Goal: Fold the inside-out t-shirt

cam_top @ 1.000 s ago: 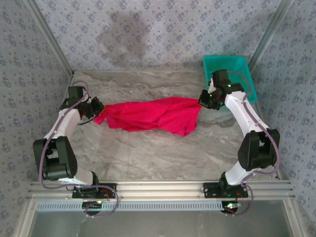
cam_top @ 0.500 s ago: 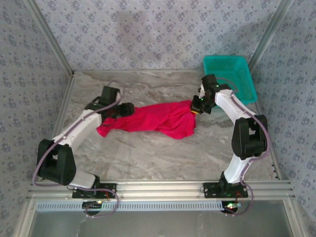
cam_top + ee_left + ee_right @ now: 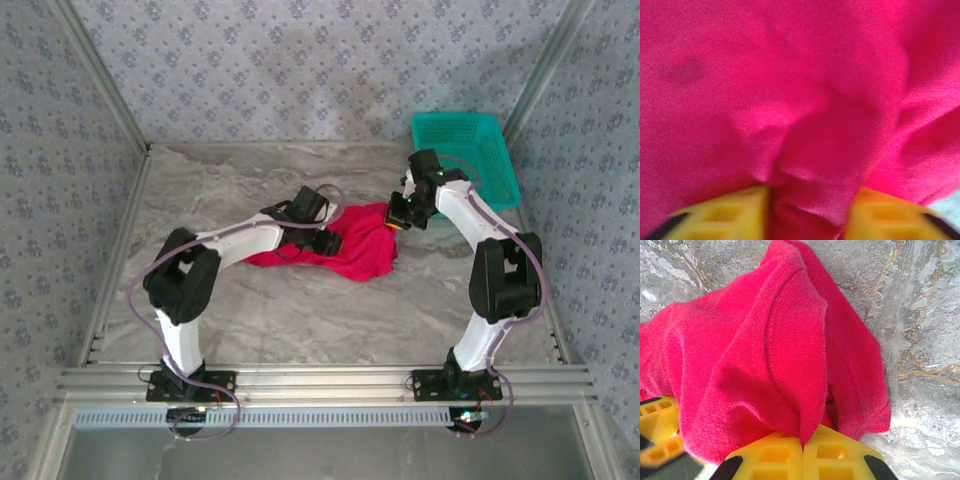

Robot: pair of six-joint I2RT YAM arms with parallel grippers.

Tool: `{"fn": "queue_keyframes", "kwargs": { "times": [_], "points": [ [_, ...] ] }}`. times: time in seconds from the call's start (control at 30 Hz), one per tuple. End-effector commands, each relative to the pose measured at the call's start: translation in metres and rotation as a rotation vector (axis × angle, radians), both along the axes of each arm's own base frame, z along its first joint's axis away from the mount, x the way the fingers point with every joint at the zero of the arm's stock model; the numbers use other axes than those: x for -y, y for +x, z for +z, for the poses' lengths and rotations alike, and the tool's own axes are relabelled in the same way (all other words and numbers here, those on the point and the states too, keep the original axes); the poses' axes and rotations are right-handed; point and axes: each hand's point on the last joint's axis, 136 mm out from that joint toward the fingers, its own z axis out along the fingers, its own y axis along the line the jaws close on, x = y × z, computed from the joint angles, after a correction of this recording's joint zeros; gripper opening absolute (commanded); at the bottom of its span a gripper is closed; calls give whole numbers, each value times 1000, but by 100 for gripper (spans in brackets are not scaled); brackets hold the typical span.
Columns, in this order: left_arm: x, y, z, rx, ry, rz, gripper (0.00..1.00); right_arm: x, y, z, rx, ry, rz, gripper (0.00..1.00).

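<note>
Though bunched overhead, t-shirt point(image 3: 365, 250) seam point(image 3: 768, 340) close-up

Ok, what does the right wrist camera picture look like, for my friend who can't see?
A bright red soft cloth t-shirt is pinched by the right gripper, whose yellow fingers are shut together at the bottom edge. The shirt bunches up in thick folds above them and lies on a grey marbled table.

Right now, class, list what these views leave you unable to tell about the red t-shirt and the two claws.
1. Top view: the left arm lies across the t-shirt, hiding its left part and overall outline.
2. Left wrist view: blurred cloth sits between the left claw's fingers; clamped or loose, unclear.
3. Right wrist view: cloth drapes over the shut right claw, hiding how much is pinched.
</note>
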Motion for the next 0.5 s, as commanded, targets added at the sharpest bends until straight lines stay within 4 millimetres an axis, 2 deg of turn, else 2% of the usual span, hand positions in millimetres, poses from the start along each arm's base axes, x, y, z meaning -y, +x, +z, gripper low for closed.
{"fn": "queue_keyframes", "kwargs": {
  "times": [0.0, 0.03, 0.2, 0.27, 0.37, 0.47],
  "points": [
    [-23, 16, 25, 51, 75, 27, 7, 12, -7, 12, 8, -15, 2, 0],
    [-31, 20, 35, 65, 75, 49, 0, 17, -8, 11, 6, -36, -1, 0],
    [-91, 36, 104, 133, 9, 195, 0, 74, -13, -11, -41, -312, -90, 0],
    [-106, 34, 121, 143, -34, 225, 0, 89, -15, -21, -69, -376, -118, 0],
    [-112, 25, 128, 127, -102, 230, 0, 100, -14, -31, -97, -427, -134, 0],
    [-104, 18, 114, 82, -146, 214, 0, 105, -7, -28, -81, -482, -153, 0]
  ]
}}
